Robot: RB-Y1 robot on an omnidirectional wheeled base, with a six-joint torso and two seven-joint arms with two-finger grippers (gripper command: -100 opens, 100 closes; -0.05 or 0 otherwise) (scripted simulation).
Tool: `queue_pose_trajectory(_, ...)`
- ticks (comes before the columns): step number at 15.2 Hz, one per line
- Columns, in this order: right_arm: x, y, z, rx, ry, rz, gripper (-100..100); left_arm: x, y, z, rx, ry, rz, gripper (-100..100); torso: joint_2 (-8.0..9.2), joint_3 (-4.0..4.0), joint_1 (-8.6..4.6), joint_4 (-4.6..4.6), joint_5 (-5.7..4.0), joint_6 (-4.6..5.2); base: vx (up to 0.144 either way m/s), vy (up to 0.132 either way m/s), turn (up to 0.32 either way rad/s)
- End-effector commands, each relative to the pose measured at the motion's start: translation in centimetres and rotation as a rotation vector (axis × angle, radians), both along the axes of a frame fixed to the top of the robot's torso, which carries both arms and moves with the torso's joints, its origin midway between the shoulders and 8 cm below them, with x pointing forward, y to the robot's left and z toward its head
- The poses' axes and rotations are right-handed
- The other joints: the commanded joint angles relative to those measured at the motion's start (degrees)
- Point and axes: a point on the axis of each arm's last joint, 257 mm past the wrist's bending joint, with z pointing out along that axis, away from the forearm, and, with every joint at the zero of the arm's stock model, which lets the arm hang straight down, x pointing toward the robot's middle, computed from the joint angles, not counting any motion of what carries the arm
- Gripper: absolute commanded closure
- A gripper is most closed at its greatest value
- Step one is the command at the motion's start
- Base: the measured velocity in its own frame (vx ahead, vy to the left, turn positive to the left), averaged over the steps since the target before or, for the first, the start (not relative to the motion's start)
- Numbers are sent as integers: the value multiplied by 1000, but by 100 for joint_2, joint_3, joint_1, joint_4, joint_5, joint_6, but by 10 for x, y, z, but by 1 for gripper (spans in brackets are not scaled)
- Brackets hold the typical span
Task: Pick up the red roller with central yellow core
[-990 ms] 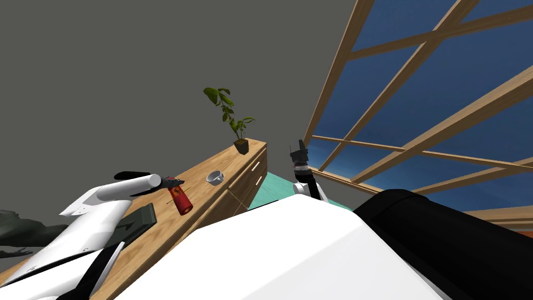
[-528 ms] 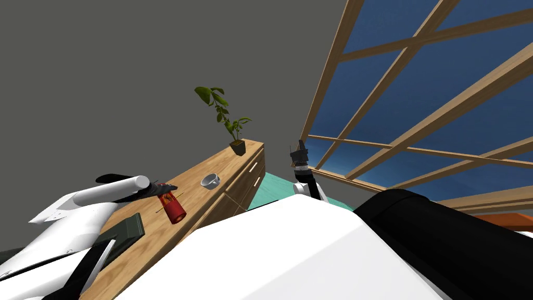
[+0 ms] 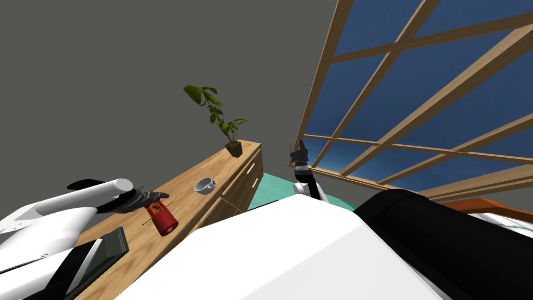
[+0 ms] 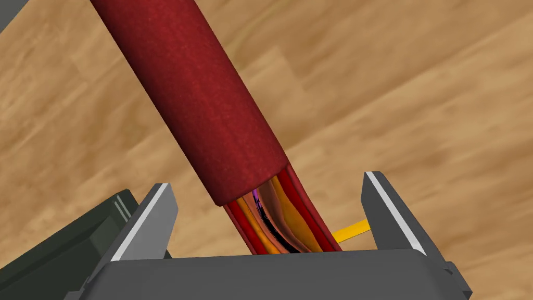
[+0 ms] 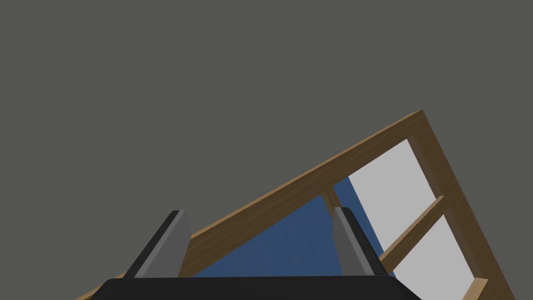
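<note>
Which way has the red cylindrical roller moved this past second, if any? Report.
No. The red cylindrical roller stays between the round grey cup and the dark green tray; my head turned.

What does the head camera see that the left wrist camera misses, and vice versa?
Head view: a potted plant, a small grey cup, the window frame, the raised right tool. Left wrist view: orange and yellow layers inside the end of the red roller, fingers open either side, not touching. Both: that roller, the left tool, the wooden top, a dark flat object.
</note>
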Motion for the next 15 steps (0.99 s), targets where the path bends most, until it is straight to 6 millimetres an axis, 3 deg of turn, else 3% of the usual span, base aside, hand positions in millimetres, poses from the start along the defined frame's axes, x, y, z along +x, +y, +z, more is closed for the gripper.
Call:
queue_pose_trajectory(1, 0, 0, 0, 0, 0, 0, 0, -17, 2, 1, -59, 15, 94, -100, 0, 0, 0, 0, 0, 0, 17, -2, -98)
queue_pose_trajectory(7, 0, 0, 0, 0, 0, 0, 0, -54, -1, -5, -167, 65, 254, -100, 2, 1, 1, 0, 0, -1, 15, 1, -74)
queue_pose_trajectory(10, 0, 0, 0, 0, 0, 0, 0, -60, -1, -9, -175, 75, 268, -100, 2, 1, 1, 0, 1, -1, 12, 3, -40)
queue_pose_trajectory(15, 0, 0, 0, 0, 0, 0, 0, -98, -10, -11, -295, 124, 448, -100, 1, 0, 0, 0, 0, 2, 15, 2, -75)
